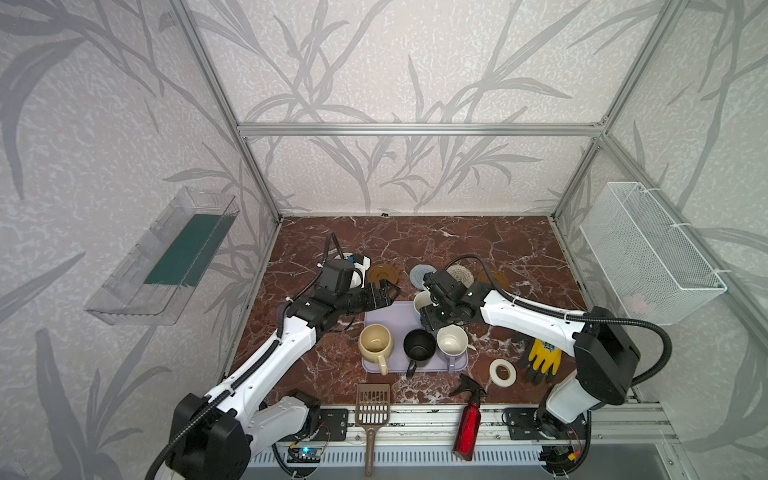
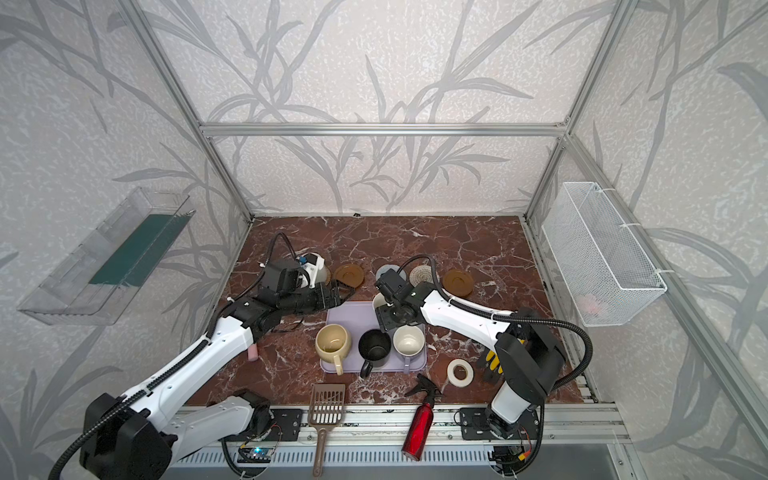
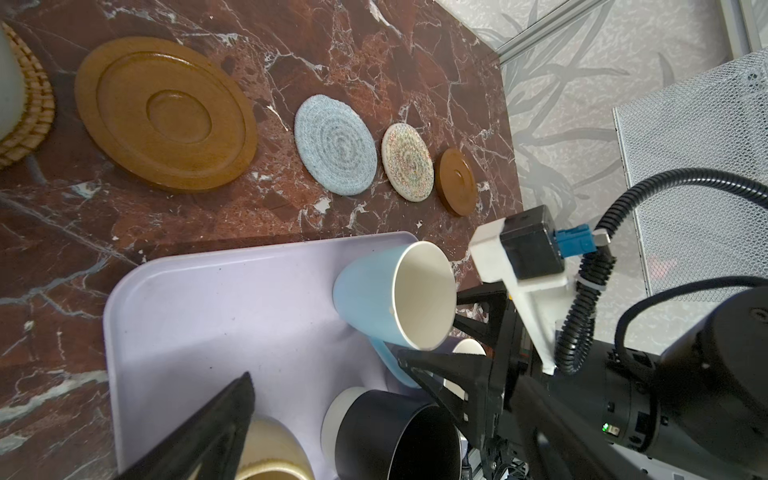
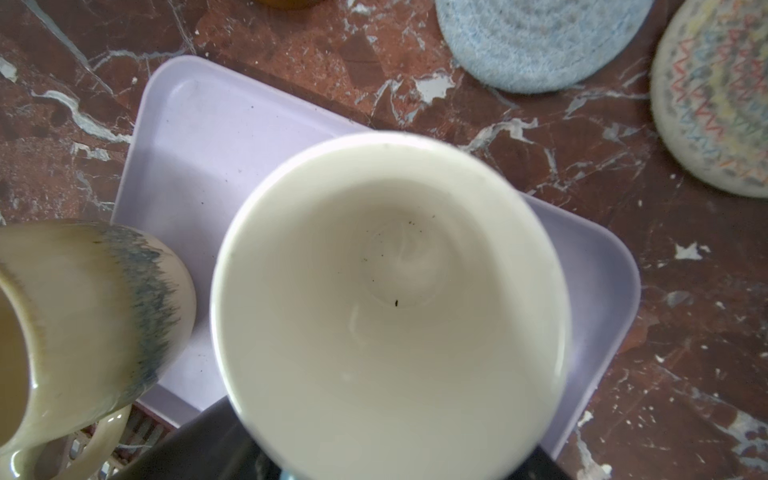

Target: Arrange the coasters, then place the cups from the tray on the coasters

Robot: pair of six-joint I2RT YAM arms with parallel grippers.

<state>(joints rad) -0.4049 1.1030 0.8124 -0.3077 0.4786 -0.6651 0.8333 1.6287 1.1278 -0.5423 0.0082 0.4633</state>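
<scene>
On tray (image 1: 390, 319), right jaws straddle blue mug (image 3: 365, 291); clamped or not, cannot tell. Left jaws wide apart, empty, near amber coaster (image 1: 383, 272).

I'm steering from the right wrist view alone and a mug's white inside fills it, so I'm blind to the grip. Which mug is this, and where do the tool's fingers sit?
Observer: It's the light blue mug on the tray. The right tool has a finger either side of its rim, one by the handle. Whether they grip yet, I cannot tell.
Operator: Where's the left arm?
Observer: The left tool is open by the tray's far left corner, holding nothing.
Operator: Any coaster taken?
Observer: One: the white mug stands on the orange-tan woven coaster. The amber coaster beside it is bare.
</scene>
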